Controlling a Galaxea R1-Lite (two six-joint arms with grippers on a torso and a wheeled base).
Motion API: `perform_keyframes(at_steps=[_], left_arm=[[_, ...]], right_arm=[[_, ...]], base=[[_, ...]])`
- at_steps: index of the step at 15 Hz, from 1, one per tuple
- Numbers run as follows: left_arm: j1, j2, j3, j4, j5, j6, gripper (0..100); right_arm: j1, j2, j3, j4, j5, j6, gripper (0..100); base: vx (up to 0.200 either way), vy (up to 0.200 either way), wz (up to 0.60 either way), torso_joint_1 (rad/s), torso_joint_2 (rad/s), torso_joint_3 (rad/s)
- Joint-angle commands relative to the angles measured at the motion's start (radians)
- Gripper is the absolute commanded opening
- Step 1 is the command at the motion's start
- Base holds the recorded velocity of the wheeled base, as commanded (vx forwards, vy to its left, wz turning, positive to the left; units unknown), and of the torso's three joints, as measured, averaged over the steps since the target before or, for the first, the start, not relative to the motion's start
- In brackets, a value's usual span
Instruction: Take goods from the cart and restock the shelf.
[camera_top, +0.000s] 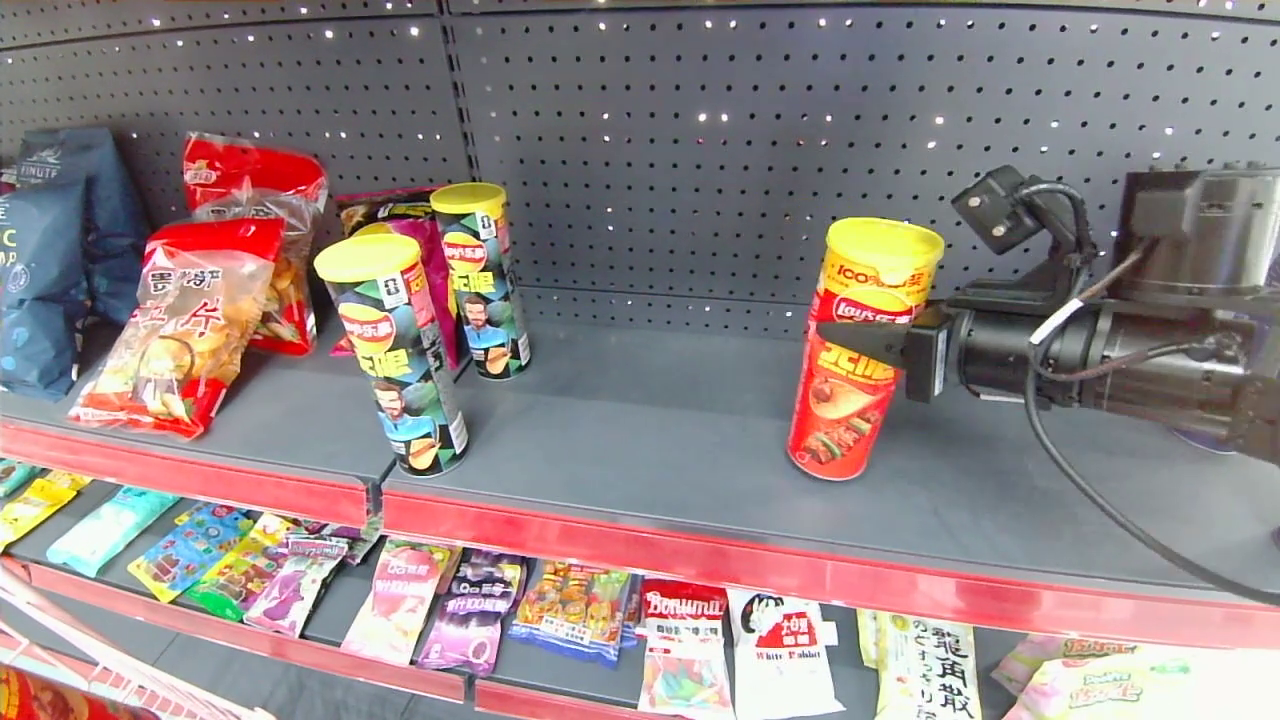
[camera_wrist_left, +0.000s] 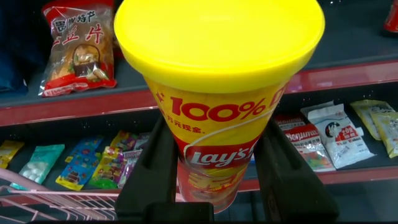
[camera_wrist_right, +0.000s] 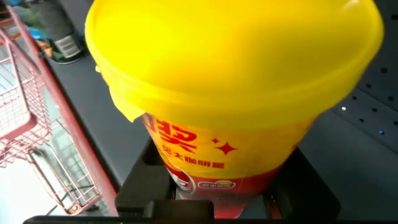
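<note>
Cart (camera_top: 100, 680): pink wire frame, nearest, out in front of the shelf (camera_top: 620, 530) and below its red lip.

Left gripper (camera_wrist_left: 217, 171): also out in front of the shelf, off its boards. Black fingers (camera_wrist_left: 152, 168) are clamped on either side of a red-and-yellow can (camera_wrist_left: 224, 124), yellow lid toward the wrist camera. Cart wire and the shelf's tiers lie behind it.

Candy packets (camera_top: 580, 610): flat in a row on the tier under the shelf.

Right gripper (camera_top: 850, 345): over the shelf, arm entering from its right end, jaws closed on the waist of a red chip can (camera_top: 845, 430). Can is upright with its yellow lid on, right of the shelf's centre, a little back from the red lip. Base is down at the board; cannot tell if it touches.

Dark can (camera_top: 400, 370): yellow lid, standing left of the shelf's centre, near the lip. Rear dark can (camera_top: 485, 290) stands just behind it, deeper in.

Red snack bags (camera_top: 180, 330): leaning toward the shelf's left end. Blue bags (camera_top: 50, 250) sit beyond them at the far left.

Pegboard (camera_top: 750, 150): grey, perforated, closes the shelf's back.
</note>
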Motion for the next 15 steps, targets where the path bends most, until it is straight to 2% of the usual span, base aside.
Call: perform_keyframes(at_steps=[1, 6, 8, 9, 10, 15], left_arm=[[0.0, 0.001, 0.004, 0.0, 0.0, 0.0, 0], [0.0, -0.005, 0.004, 0.0, 0.0, 0.0, 0], [0.0, -0.005, 0.004, 0.0, 0.001, 0.0, 0], [0.0, -0.003, 0.004, 0.0, 0.001, 0.0, 0], [0.0, -0.005, 0.004, 0.0, 0.001, 0.001, 0], [0.0, -0.012, 0.01, 0.001, 0.001, 0.001, 0]], right_arm=[[0.011, -0.063, 0.035, -0.003, 0.0, -0.001, 0], [0.077, -0.064, 0.085, -0.009, 0.0, -0.002, 0], [0.085, -0.055, 0.099, -0.029, -0.002, -0.004, 0], [0.093, -0.018, 0.111, -0.105, -0.016, -0.007, 0], [0.094, -0.012, 0.113, -0.121, -0.023, -0.005, 0], [0.122, -0.024, 0.168, -0.128, -0.031, -0.007, 0]], base=[[0.0, 0.0, 0.0, 0.0, 0.0, 0.0], [0.0, 0.0, 0.0, 0.0, 0.0, 0.0], [0.0, 0.0, 0.0, 0.0, 0.0, 0.0], [0.0, 0.0, 0.0, 0.0, 0.0, 0.0], [0.0, 0.0, 0.0, 0.0, 0.0, 0.0], [0.0, 0.0, 0.0, 0.0, 0.0, 0.0]])
